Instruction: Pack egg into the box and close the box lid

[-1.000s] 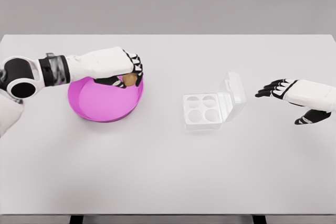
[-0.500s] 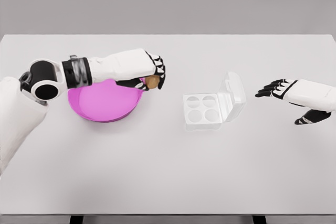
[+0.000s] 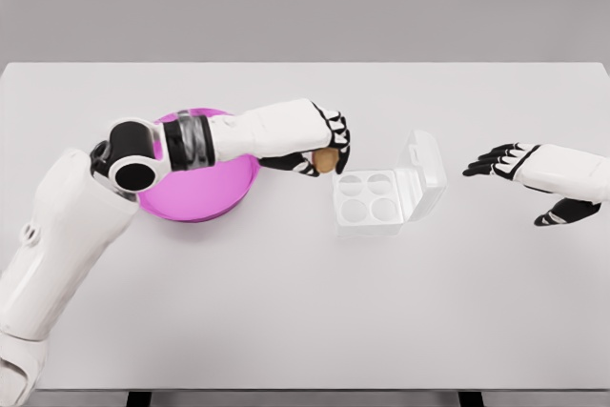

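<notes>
We see the egg box (image 3: 377, 199) near the middle of the white table (image 3: 305, 312), and we place everything else from it. Its base has four round cups, all of them bare, and its clear lid (image 3: 427, 164) stands raised along the box's right side. Just to the left of the box, and a little behind its far-left corner, our left hand (image 3: 319, 140) has its fingers (image 3: 336, 131) curled around a brown egg (image 3: 325, 160), which peeks out below the palm. The egg sits close beside the box's rear-left cup but apart from it, above the tabletop. Further left of the box lies the pink bowl (image 3: 205, 199), partly covered by the left forearm that reaches across it. To the right of the box, well apart from the lid, our right hand (image 3: 534, 176) hovers with fingers stretched out and relaxed, gripping nothing
</notes>
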Controlling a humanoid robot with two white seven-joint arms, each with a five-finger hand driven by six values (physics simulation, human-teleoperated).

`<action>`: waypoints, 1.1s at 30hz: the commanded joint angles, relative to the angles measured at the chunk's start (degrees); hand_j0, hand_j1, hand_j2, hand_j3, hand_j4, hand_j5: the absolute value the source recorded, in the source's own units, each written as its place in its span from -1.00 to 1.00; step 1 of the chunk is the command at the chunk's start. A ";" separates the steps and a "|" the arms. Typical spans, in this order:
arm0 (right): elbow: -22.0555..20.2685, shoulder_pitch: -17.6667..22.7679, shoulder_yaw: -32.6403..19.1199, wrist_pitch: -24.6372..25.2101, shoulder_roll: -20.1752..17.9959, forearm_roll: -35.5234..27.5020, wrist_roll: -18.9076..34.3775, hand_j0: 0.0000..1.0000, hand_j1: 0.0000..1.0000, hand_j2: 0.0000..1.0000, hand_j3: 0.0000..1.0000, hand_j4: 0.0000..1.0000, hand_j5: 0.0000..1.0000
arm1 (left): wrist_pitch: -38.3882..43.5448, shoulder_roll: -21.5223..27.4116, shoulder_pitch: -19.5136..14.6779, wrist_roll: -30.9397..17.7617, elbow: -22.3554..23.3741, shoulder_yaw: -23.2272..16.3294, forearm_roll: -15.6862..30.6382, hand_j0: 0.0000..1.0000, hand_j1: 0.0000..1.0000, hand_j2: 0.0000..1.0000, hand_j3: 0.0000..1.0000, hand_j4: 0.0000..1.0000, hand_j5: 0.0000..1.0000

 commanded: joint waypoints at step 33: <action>-0.06 0.00 0.00 0.16 -0.04 -0.34 -0.02 1.00 1.00 1.00 1.00 1.00 1.00 | 0.20 -10.35 1.93 0.04 10.58 -0.20 -0.19 -0.23 -0.23 -0.23 -0.23 -0.23 -0.23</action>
